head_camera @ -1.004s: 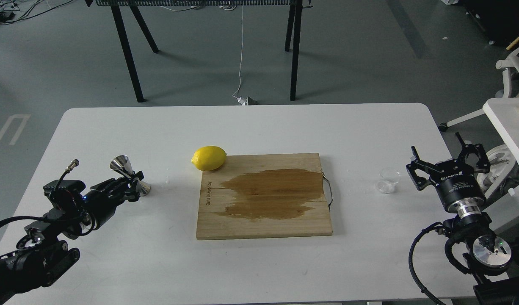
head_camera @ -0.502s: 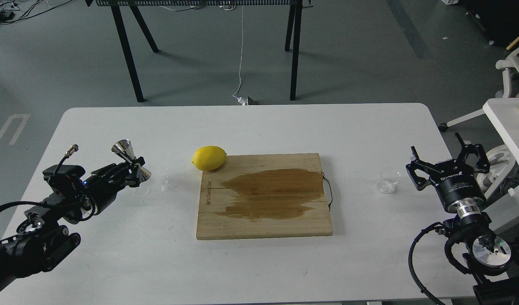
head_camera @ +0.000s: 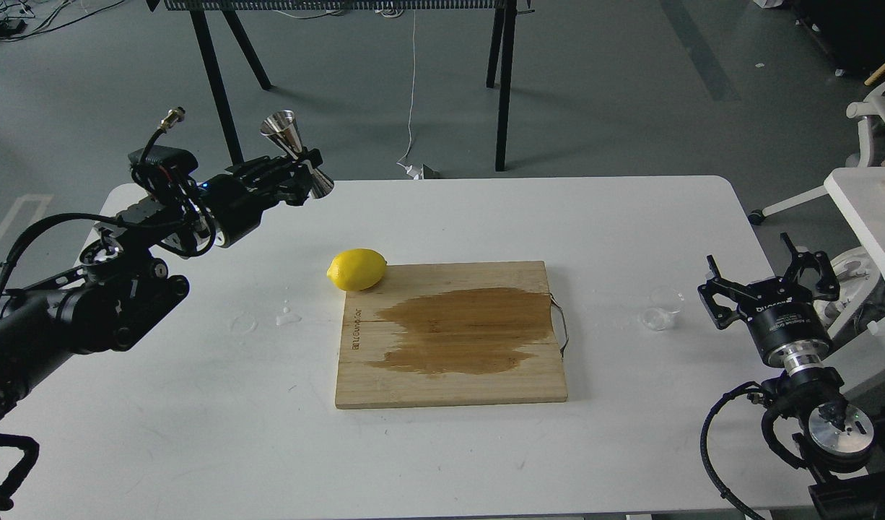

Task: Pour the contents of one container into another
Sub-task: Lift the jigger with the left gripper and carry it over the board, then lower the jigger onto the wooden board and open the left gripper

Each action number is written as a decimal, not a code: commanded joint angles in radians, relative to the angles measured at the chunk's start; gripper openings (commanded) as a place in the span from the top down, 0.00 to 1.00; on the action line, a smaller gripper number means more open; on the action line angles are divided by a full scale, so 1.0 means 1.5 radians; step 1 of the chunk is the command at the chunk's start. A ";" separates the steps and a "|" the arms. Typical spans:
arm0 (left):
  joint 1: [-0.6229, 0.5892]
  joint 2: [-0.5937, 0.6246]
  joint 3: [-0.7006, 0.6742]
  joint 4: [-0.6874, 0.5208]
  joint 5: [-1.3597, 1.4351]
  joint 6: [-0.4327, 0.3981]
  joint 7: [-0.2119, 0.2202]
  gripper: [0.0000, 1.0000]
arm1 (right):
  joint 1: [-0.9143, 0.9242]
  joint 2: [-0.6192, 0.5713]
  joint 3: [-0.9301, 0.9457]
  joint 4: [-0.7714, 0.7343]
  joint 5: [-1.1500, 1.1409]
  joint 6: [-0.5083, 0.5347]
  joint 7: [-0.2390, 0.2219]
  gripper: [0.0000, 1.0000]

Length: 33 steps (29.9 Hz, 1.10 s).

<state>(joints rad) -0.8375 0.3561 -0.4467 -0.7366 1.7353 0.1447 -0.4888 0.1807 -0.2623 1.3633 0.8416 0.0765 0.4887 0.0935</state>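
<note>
Head view: left fingers (head_camera: 303, 175) clamped jigger (head_camera: 296, 153) at waist, tilted, aloft at 10 o'clock of board (head_camera: 451, 334). Right fingers (head_camera: 771, 271) spread, holding nothing. Cup (head_camera: 660, 308) sat on tabletop (head_camera: 197, 404), just beside them, 3 o'clock of board.

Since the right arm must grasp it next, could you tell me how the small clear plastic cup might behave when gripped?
The small clear plastic cup looks thin-walled, so it probably flexes under a squeeze. It seems light, so the open right gripper beside it could easily nudge it aside.
</note>
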 commanded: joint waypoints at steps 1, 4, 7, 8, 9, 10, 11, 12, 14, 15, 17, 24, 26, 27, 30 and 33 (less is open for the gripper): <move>-0.029 -0.062 0.063 -0.003 0.014 0.000 0.000 0.88 | 0.001 -0.001 0.000 -0.002 0.000 0.000 -0.001 0.01; -0.025 -0.093 0.080 -0.002 0.049 0.001 0.000 0.88 | 0.001 -0.002 0.000 -0.003 0.000 0.000 -0.001 0.01; -0.016 -0.133 0.080 -0.002 0.096 0.001 0.000 0.88 | 0.000 -0.002 0.000 -0.004 0.000 0.000 -0.001 0.01; -0.007 -0.147 0.080 -0.001 0.107 0.001 0.000 0.88 | 0.000 -0.001 0.000 -0.004 -0.001 0.000 -0.001 0.01; 0.004 -0.159 0.081 0.001 0.113 0.001 0.000 0.88 | 0.000 -0.001 0.000 -0.004 -0.001 0.000 -0.001 0.01; 0.014 -0.166 0.081 0.002 0.117 0.002 0.000 0.88 | 0.001 -0.001 -0.001 -0.005 -0.001 0.000 -0.001 0.01; 0.022 -0.173 0.081 0.002 0.122 0.002 0.000 0.88 | 0.001 -0.001 -0.001 -0.007 -0.001 0.000 0.000 0.01; 0.029 -0.180 0.083 0.002 0.127 0.003 0.000 0.88 | 0.001 -0.001 -0.001 -0.009 -0.001 0.000 -0.001 0.01; 0.045 -0.193 0.091 0.002 0.140 0.009 0.000 0.88 | 0.001 -0.001 -0.001 -0.009 -0.001 0.000 -0.001 0.01; 0.058 -0.204 0.094 0.003 0.146 0.014 0.000 0.88 | 0.002 -0.001 -0.001 -0.009 -0.001 0.000 -0.001 0.01; 0.079 -0.216 0.096 0.005 0.151 0.021 0.000 0.88 | 0.002 -0.002 0.000 -0.009 -0.001 0.000 -0.001 0.01; 0.106 -0.234 0.096 0.036 0.161 0.040 0.000 0.87 | 0.000 -0.002 0.000 -0.009 -0.001 0.000 -0.001 0.01; 0.104 -0.235 0.096 0.046 0.161 0.044 0.000 0.87 | 0.000 -0.002 0.000 -0.009 0.000 0.000 0.000 0.01; 0.103 -0.234 0.096 0.050 0.161 0.044 0.000 0.87 | 0.000 -0.002 0.000 -0.011 0.000 0.000 0.000 0.01; 0.099 -0.229 0.096 0.052 0.161 0.044 0.000 0.87 | -0.001 -0.001 0.000 -0.011 -0.001 0.000 0.000 0.01; 0.095 -0.227 0.095 0.072 0.161 0.045 0.000 0.86 | -0.001 -0.001 0.000 -0.012 0.000 0.000 0.000 0.01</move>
<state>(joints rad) -0.6888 0.0114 -0.3022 -0.6526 1.9773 0.2100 -0.4887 0.1796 -0.2650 1.3638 0.8254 0.0761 0.4887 0.0934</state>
